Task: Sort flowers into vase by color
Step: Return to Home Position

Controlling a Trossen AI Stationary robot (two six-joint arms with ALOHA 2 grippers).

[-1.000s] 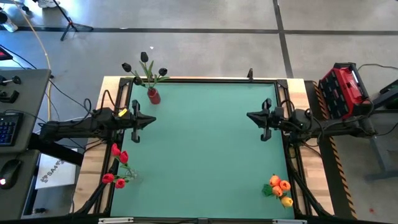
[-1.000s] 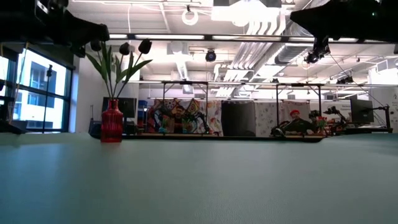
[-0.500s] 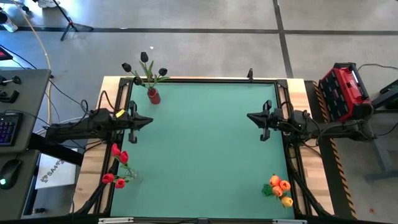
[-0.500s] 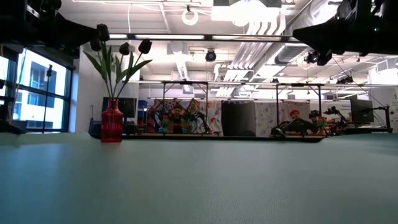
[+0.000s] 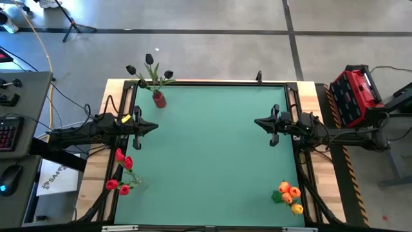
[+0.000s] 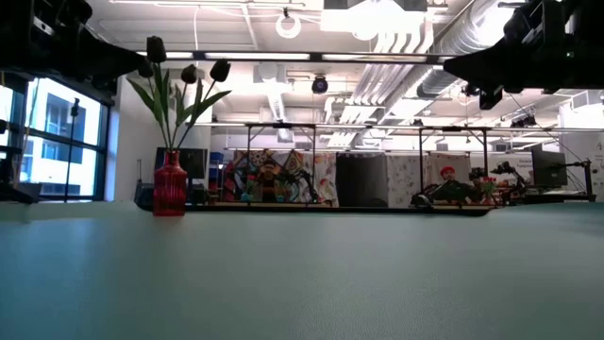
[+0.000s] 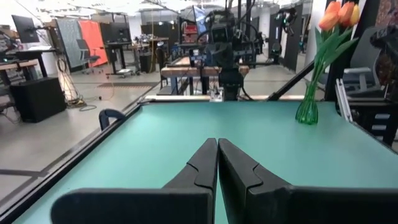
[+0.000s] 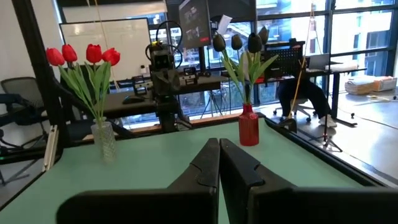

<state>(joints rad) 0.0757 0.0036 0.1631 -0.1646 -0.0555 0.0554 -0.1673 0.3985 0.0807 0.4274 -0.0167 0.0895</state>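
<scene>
Three vases stand on their bases on the green table (image 5: 212, 161). A red vase (image 5: 158, 100) at the far left corner holds the black flowers (image 6: 184, 74). At the near left, a clear vase (image 8: 103, 140) holds the red flowers (image 5: 121, 173). A green vase (image 7: 306, 112) at the near right holds the orange-yellow flowers (image 5: 290, 195). My left gripper (image 5: 156, 127) hovers shut over the table's left edge, pointing level toward the right. Opposite it, my right gripper (image 5: 256, 122) hovers shut over the right edge and points left. Neither holds anything.
A black rail frames the table (image 5: 212, 82). A red case (image 5: 355, 95) sits beyond the right edge and a desk with a keyboard (image 5: 8, 132) beyond the left. The broad middle of the green mat lies between the two grippers.
My right gripper has sunk a little toward the table and stayed shut. The flowers and vases have not moved.
</scene>
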